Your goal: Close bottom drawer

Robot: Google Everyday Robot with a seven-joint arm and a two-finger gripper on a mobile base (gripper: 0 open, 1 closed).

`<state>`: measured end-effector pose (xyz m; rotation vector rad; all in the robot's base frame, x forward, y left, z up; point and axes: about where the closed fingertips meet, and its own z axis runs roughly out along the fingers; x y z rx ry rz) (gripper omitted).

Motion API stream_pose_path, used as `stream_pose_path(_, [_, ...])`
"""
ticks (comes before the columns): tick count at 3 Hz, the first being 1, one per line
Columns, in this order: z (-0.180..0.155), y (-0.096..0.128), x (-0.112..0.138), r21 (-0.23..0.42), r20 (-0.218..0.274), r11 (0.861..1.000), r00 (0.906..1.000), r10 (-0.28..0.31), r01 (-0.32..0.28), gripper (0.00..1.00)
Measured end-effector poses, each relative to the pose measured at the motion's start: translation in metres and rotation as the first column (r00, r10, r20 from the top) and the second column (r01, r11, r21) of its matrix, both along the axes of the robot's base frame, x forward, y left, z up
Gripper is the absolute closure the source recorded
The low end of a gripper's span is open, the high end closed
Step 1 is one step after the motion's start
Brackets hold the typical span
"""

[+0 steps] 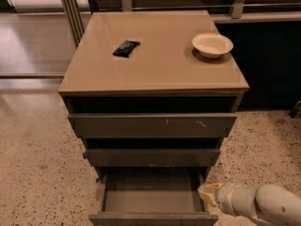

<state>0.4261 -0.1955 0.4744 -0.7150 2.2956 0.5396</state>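
Bottom drawer [150, 199]: one, the lowest of three in the cabinet. It stood pulled well out, with its plain dark front along the lower edge of the view. Its shallow grey box lay open to sight.

My gripper [209, 193]: one, pale yellow at the tip, low at the right of the view. It sat just beside the drawer's right wall, near the front corner. I could not tell whether it touched that wall, but it was closed. It held nothing that I could see.

My arm [268, 206]: one, white and rounded, reaching in from the lower right corner. It sloped down and pointed left toward the drawer.

Middle drawer [151, 157]: one, above and behind the bottom one, its front set farther back. A blue bit [85, 155] showed at its left end, and a dark gap ran above it.

Top drawer [153, 125]: one, with the widest front. Pale scratch marks [201, 123] lay right of centre, with a second dark gap above, under the slab.

Cabinet top [160, 74]: one tan, glossy slab carrying two things, well apart. One black packet [126, 48] lay flat toward the left. One cream bowl [212, 44] stood upright near the middle of the right edge.

Floor [37, 173]: speckled, on both sides of the cabinet.

Metal posts [69, 11]: farthest, upright behind the cabinet at upper left.
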Motion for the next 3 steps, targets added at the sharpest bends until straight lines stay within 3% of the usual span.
stream_pose_path(1, [0.0,0.0,0.0,0.0,0.0,1.0,1.0,0.0,0.0,1.0])
stream_pose_path(2, [-0.036,0.005,-0.016,0.061,-0.074,0.996,0.9955,-0.059,0.063,1.0])
stream_pose_path(3, [-0.076,0.007,-0.036,0.111,-0.154,0.98,0.9768,-0.149,0.167,1.0])
